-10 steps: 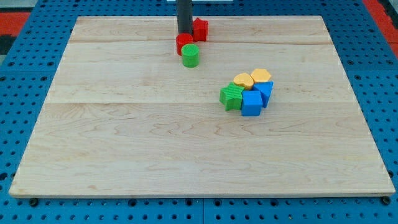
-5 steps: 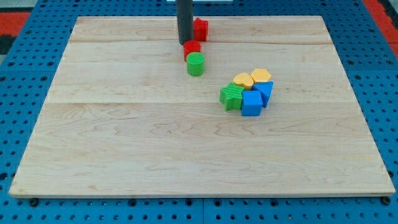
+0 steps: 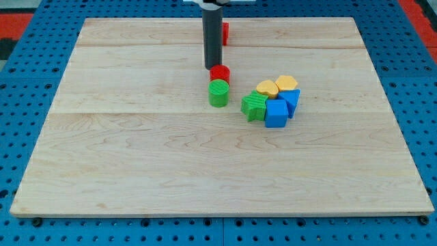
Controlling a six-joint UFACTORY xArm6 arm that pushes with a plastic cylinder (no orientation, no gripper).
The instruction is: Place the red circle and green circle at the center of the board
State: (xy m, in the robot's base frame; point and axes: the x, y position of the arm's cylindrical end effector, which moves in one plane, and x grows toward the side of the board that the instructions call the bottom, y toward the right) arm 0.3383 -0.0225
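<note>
The red circle [image 3: 220, 73] and the green circle [image 3: 218, 93] stand touching, red above green, a little above the middle of the wooden board [image 3: 136, 157]. My tip [image 3: 212, 67] is right at the red circle's upper left edge, at the view's top side of the pair. The rod rises straight up from there and partly hides another red block [image 3: 224, 32] near the board's top edge.
A cluster sits just right of the green circle: a green block [image 3: 255, 106], two blue blocks [image 3: 276, 113] [image 3: 291, 100] and two yellow blocks [image 3: 267, 88] [image 3: 287, 83]. The green block is close to the green circle.
My tip has moved down the view and slightly right, pushing the red circle and the green circle ahead of it, away from the other red block toward the board's middle.
</note>
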